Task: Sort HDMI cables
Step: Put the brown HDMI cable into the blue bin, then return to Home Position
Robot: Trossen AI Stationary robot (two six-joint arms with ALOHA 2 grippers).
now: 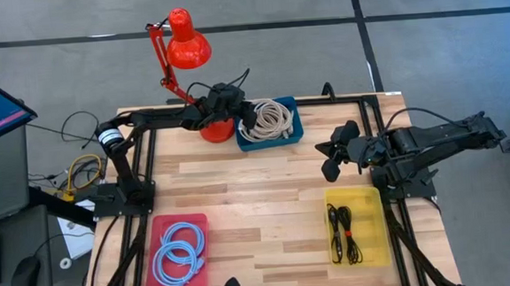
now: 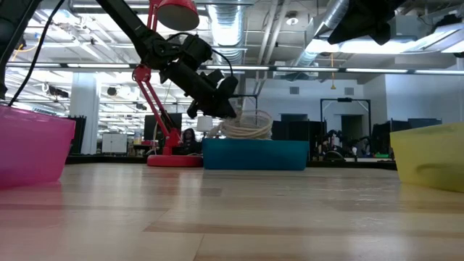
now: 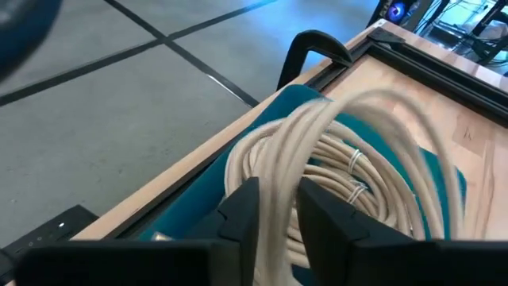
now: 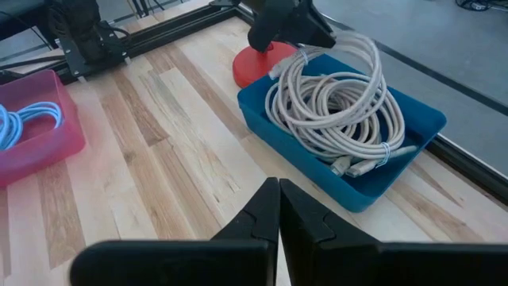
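Closest in, at counter level, the pink bin (image 2: 32, 148) sits at one side and the yellow bin (image 2: 429, 154) at the other, with bare wooden counter (image 2: 232, 217) stretching between them. From above, the pink bin holds the light-blue coils (image 1: 178, 254), round loops lying flat and overlapping, with no real long axis. The yellow bin holds the black bundles (image 1: 343, 233), thin folded lengths whose long axis runs from the counter's back edge toward its front edge. At the back, beside the base of the red lamp (image 1: 185, 43), the blue bin (image 1: 295, 125) is filled with the beige-white coils (image 1: 268, 120), pale loops piled loosely, a few of them tied with thin bands. The left end effector (image 1: 246, 114) hangs over that bin's lamp-side edge, and one beige-white loop (image 3: 349, 119) rises out of the pile and passes between its two dark fingers (image 3: 238, 210). The fingers stand slightly apart with the strand running through the gap, so they look pinched onto it. That lifted loop arches up and over the heap below. The right end effector (image 1: 331, 153) hovers above bare counter between the blue bin and the yellow bin, its fingers pressed together and gripping nothing, well apart from every cable.
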